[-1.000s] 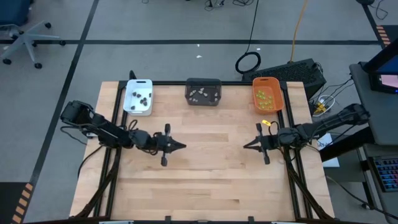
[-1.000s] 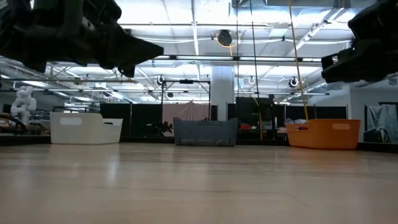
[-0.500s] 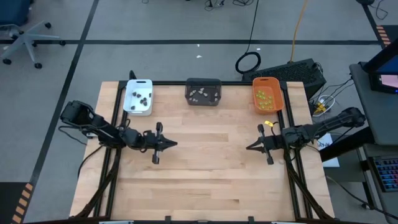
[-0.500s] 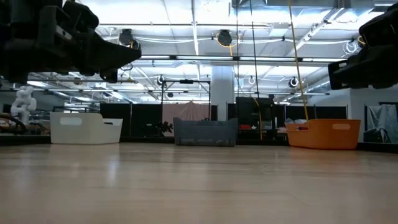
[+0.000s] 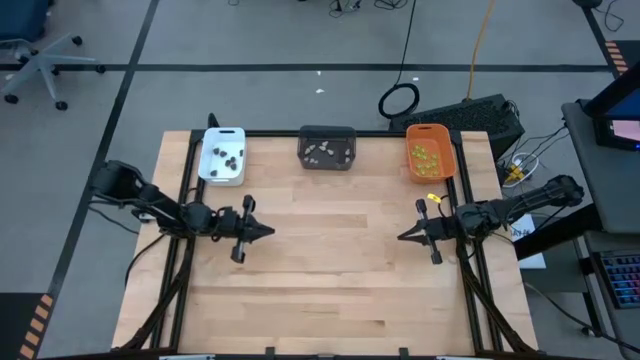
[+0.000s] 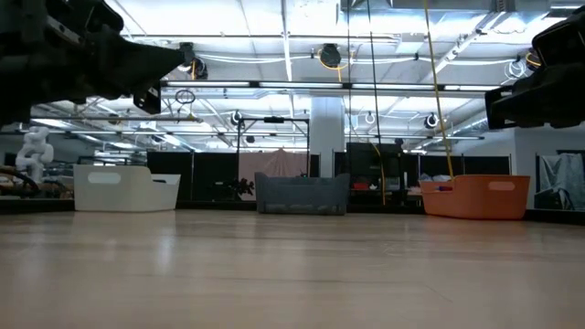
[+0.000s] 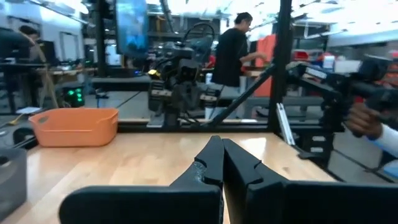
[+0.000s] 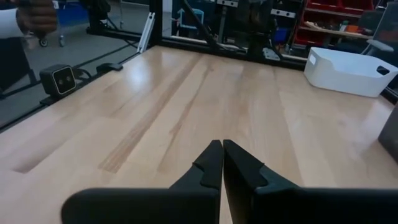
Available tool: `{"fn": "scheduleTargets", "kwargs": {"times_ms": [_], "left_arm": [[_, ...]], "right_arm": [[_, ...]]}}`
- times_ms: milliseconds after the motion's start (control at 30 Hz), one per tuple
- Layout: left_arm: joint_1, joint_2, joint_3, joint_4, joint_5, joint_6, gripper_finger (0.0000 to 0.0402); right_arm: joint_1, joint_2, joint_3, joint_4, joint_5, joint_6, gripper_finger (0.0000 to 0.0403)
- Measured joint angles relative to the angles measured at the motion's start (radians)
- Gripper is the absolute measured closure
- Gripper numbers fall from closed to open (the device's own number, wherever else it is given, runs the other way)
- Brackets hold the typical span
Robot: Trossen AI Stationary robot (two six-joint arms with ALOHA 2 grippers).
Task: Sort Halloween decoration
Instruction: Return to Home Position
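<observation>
The left gripper (image 5: 266,231) hung over the left side of the table (image 5: 330,290), its fingers pressed together. The right gripper (image 5: 403,237) hung over the right side, pressed together too. At the far edge, dark pieces (image 5: 231,157) lay in the white tray (image 5: 221,174), pale pieces (image 5: 322,152) in the grey tray (image 5: 327,129), and green pieces (image 5: 428,157) in the orange tray (image 5: 431,177).

We see a pale, plank-striped wooden table (image 5: 330,285) with a black frame. The white tray (image 5: 222,176) holds dark brown-black pieces (image 5: 231,155), the dark grey tray (image 5: 327,130) pale beige-grey pieces (image 5: 322,151), and the orange tray (image 5: 410,160) lime green pieces (image 5: 428,156). The left gripper (image 5: 265,231) and right gripper (image 5: 404,237) are black.
</observation>
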Motion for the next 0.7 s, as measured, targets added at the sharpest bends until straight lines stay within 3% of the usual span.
{"fn": "scheduleTargets", "kwargs": {"times_ms": [233, 700], "left_arm": [[0.001, -0.173, 0.0, -0.235, 0.013, 0.016, 0.0402], [0.001, -0.767, 0.0, -0.97, 0.047, 0.02, 0.0401]], "right_arm": [[0.0, -0.002, -0.001, -0.004, 0.0, 0.008, 0.0403], [0.0, -0.002, -0.002, -0.004, 0.001, 0.009, 0.0403]]}}
